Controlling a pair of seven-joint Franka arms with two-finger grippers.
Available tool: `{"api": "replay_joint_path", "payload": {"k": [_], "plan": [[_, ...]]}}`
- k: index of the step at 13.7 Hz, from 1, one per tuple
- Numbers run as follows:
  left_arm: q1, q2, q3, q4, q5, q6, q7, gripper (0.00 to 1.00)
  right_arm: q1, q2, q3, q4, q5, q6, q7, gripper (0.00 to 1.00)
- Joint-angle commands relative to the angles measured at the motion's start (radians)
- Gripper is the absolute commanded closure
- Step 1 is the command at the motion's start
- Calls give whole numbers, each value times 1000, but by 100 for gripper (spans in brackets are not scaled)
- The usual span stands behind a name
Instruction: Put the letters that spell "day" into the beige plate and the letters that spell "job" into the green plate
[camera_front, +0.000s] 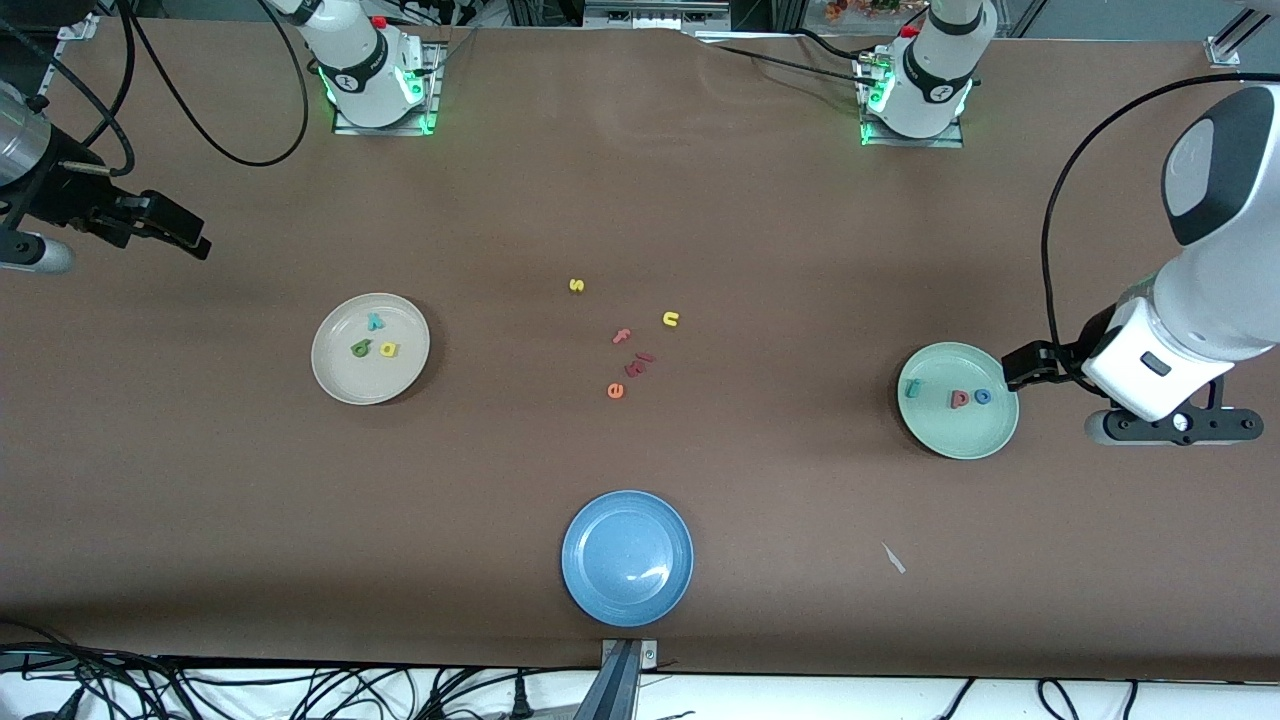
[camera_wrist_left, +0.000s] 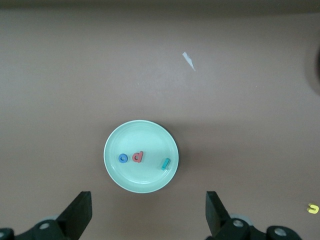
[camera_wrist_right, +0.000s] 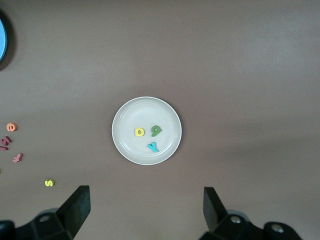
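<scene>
Grippers first, sweeping across the front view from the right arm's end of the desk (camera_front: 640, 200) to the left arm's. The right gripper (camera_front: 165, 232) hangs high over bare desk near that end, its jaws spread wide and holding nothing; it looks parked clear so the plate stays in plain sight.

Next comes the beige plate (camera_front: 370, 348), which holds the letters that spell "day": the teal "y" (camera_front: 375, 321), the green "d" (camera_front: 361, 348) and the yellow "a" (camera_front: 388, 349), close together but apart, all inside the rim.

At mid-desk lie the leftover letters: yellow "s" (camera_front: 576, 285), pink "f" (camera_front: 622, 335), yellow "n" (camera_front: 670, 319), dark red letters (camera_front: 640, 364) and orange "e" (camera_front: 615, 390). They belong to neither word, so they stay out. Nearer the camera sits the blue plate (camera_front: 627, 557), unused.

The green plate (camera_front: 958, 400) carries the teal "j" (camera_front: 912, 388), the pinkish-red "b" (camera_front: 959, 399) and the blue "o" (camera_front: 983, 396). The left gripper (camera_front: 1030, 365) hovers by its rim, wide and empty. Both words look sorted, so the task seems done.
</scene>
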Motion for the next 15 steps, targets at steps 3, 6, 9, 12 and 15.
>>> {"api": "replay_joint_path", "payload": {"k": [3,6,9,12,15], "plan": [[-2,-76,35,-113,17,84,13,0,-12,4,10,22,22,2,-12,0],[-62,-107,108,-153,-2,112,-28,0,-12,2,10,19,22,-3,-9,0],[-51,-121,121,-190,-61,136,-22,0,-11,5,12,17,19,-4,-7,0],[-46,-164,122,-256,-65,210,-16,0,-9,10,13,19,14,-11,-9,0],[-49,-164,124,-245,-171,233,17,0,-9,9,13,19,13,-31,-7,0]]}}
